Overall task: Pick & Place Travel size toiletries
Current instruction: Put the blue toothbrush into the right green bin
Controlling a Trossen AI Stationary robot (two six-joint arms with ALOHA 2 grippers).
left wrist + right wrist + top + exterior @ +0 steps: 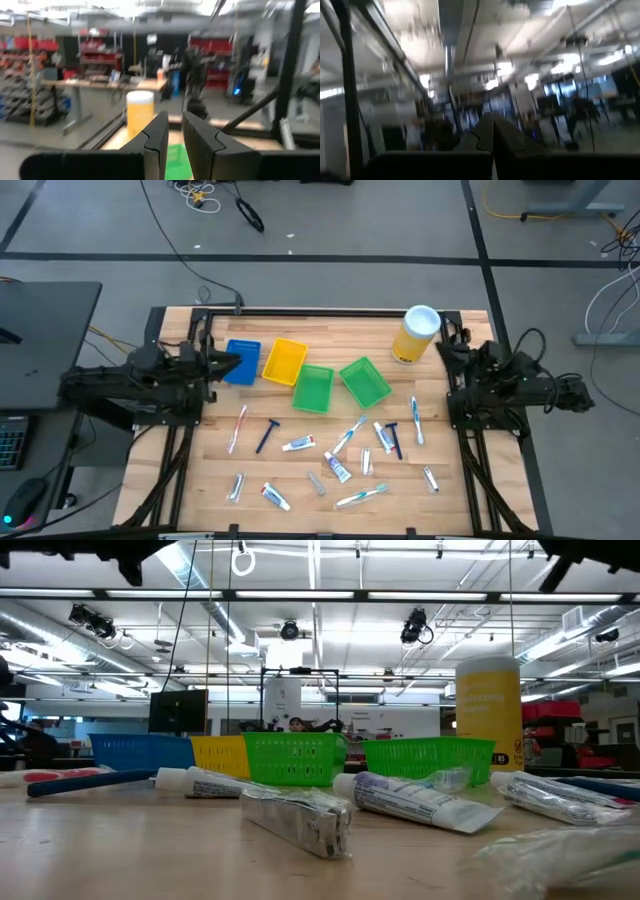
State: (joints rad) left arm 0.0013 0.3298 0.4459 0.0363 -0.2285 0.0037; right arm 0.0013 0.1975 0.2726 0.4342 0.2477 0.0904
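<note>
We see the desk (215, 470) crowded along its far edge: a blue bin (242, 361), a yellow bin (284, 361) and two green bins (313, 388) sit side by side in a row, with a tall yellow canister (415, 333) near the far right corner. The travel size toiletries (335, 450) lie scattered across the middle and near half, close together towards the centre, so little bare wood remains between them there. Bare strips run along the left and right edges, and the near left corner is freer. The left end effector (228, 363) hangs at the blue bin's left side; the right end effector (447, 352), fingers together, sits beside the canister at the right edge.
</note>
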